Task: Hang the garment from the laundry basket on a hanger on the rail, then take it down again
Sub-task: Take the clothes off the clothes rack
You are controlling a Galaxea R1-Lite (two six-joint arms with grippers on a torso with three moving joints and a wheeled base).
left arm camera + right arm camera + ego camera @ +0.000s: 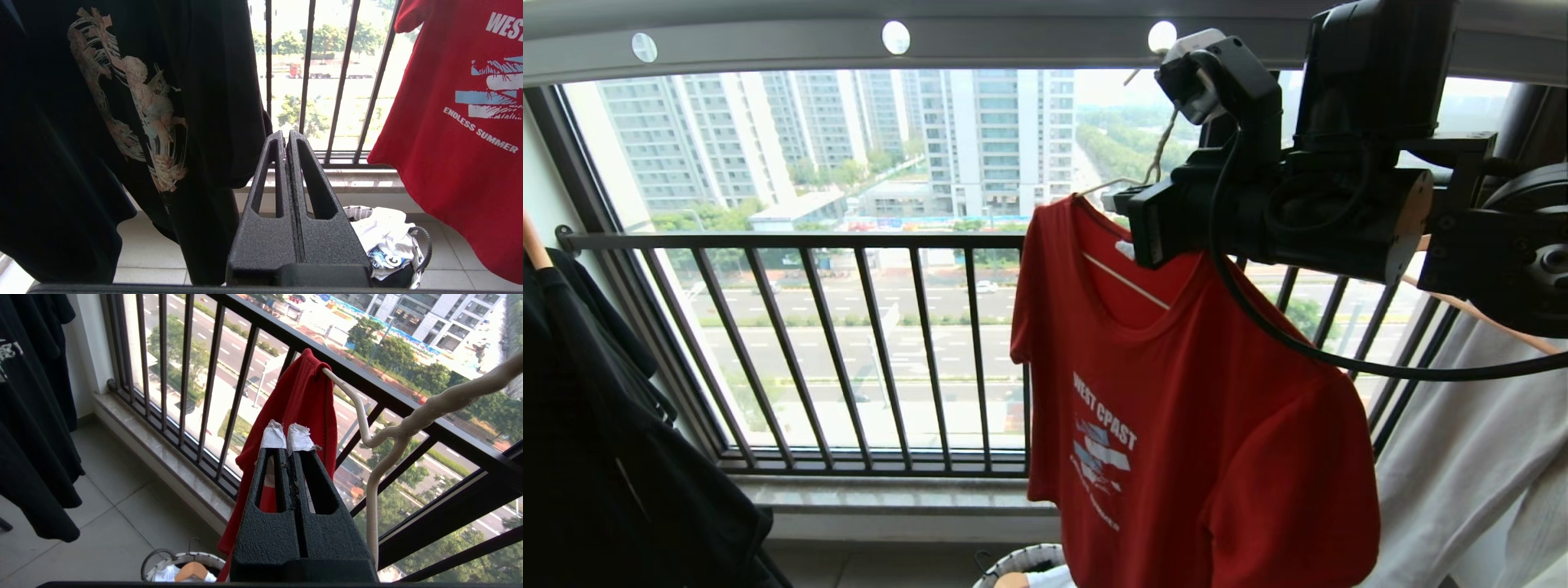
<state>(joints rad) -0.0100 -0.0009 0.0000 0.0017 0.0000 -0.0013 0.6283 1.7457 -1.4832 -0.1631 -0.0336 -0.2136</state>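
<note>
Daylight, strong, entering from behind the black window railing (pixel 849 351); the sky and towers beyond it are washed pale, and the holes in the rail (pixel 768 49) above glare white. Backlit items near the railing read dark: the black T-shirt (pixel 122 122) loses nearly all fold detail, while the red garment (pixel 1192 425) keeps its colour, shaded in its folds. Straight lines bow toward the head view's edges; the wire hanger (pixel 392 433) is soft at close range.

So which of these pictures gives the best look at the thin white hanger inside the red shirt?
The right wrist view: the hanger shows its twisted neck and one bare shoulder running into the red T-shirt. The head view shows only its neck and a sliver inside the collar. The left wrist view shows none of it.
</note>
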